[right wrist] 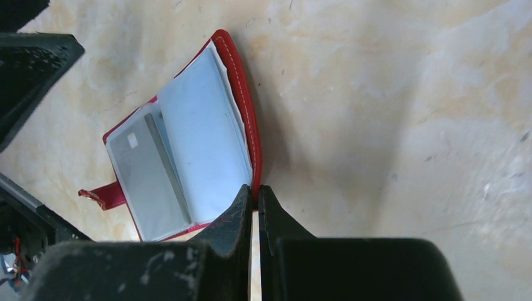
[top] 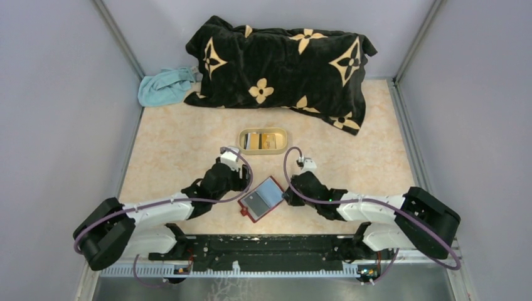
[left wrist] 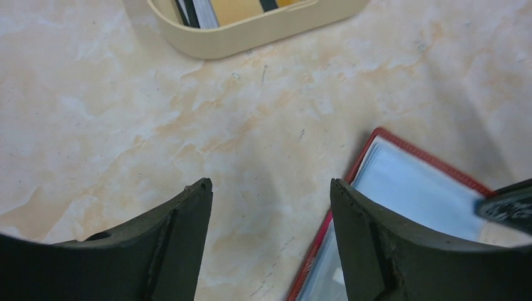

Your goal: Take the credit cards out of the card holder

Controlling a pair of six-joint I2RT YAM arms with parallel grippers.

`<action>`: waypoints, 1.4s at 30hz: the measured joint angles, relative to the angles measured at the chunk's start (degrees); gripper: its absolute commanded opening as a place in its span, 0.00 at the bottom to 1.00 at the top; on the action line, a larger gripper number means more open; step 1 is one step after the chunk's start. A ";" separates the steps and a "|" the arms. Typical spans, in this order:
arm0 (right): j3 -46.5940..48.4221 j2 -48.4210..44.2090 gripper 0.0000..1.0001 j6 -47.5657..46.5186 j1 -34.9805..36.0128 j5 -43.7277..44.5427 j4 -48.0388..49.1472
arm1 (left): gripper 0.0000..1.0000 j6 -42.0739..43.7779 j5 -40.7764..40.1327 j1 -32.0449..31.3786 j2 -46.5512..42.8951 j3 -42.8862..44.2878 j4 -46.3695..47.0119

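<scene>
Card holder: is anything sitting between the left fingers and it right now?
Nothing visible. The left fingers stand open above bare table, with the open card holder right beside one of them. The right fingers are shut on the holder's other edge, clear of that gap.

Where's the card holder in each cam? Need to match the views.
Top external: card holder just below centre, lying open.
Left wrist: card holder at lower right, cut off by the frame edge.
Right wrist: card holder left of centre, open.
Shared landmark: the right gripper, shut on its corner, also shows in top external and left wrist.
</scene>
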 measured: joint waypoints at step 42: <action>1.77 -4.76 0.44 13.73 12.22 34.51 2.80 | 0.78 -16.48 -2.67 -0.07 -22.84 -10.21 -0.50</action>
